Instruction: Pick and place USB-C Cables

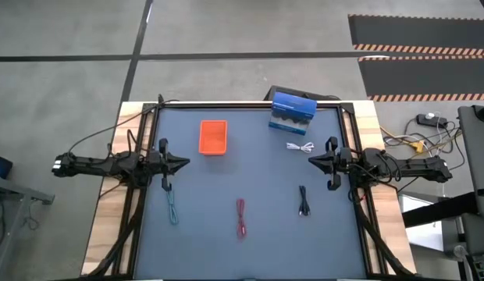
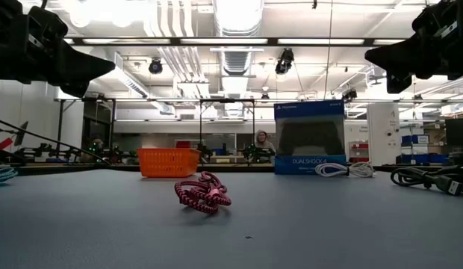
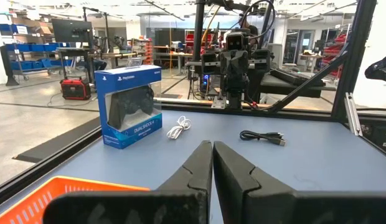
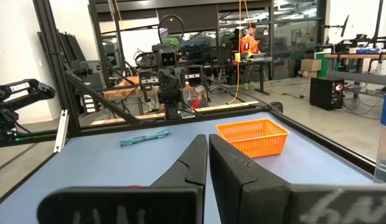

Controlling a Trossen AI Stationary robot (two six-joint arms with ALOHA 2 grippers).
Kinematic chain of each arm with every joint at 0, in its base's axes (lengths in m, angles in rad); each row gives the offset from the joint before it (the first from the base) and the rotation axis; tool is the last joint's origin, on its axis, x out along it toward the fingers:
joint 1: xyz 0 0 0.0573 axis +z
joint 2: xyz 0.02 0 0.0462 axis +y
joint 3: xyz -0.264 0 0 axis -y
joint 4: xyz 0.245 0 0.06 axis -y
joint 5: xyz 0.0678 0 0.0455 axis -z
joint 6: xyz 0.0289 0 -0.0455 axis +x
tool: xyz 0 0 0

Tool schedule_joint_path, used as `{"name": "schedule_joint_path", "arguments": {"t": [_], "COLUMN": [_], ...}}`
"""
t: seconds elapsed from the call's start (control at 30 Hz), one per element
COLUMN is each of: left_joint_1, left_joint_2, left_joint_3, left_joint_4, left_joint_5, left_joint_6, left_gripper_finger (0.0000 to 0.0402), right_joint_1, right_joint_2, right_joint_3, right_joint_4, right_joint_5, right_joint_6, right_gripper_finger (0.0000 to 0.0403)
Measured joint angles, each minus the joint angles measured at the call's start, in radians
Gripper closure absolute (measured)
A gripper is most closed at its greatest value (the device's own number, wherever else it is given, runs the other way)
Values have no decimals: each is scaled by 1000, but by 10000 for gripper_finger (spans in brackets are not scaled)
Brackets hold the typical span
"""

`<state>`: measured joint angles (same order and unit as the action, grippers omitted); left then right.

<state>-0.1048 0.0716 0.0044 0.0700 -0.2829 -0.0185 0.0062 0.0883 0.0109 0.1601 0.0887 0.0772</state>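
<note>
Four light, limp cables lie apart on the desk, teal, red, black, white; both grippers, left and right, have fingers pressed together, empty; pinching each folded bundle mid-length looks safest

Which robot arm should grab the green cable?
Left. The teal-green cable lies just below the left gripper, while the right gripper waits across the table, nearer the white and black cables.
</note>
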Motion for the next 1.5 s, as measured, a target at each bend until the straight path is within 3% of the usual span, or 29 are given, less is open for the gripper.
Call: {"name": "schedule_joint_path", "arguments": {"t": [0.73,1.5], "left_joint_1": [0,0], "left_joint_2": [0,2], "left_joint_3": [0,0], "left_joint_4": [16,480], "left_joint_5": [-1,-7], "left_joint_6": [43,25], "left_gripper_finger": [402,402], "right_joint_1": [0,0], "right_joint_2": [0,-2], "right_joint_3": [0,0], "right_joint_4": [6,38], "right_joint_5": [0,70], "right_joint_6": [-9,9], "right_gripper_finger": [394,394]}}
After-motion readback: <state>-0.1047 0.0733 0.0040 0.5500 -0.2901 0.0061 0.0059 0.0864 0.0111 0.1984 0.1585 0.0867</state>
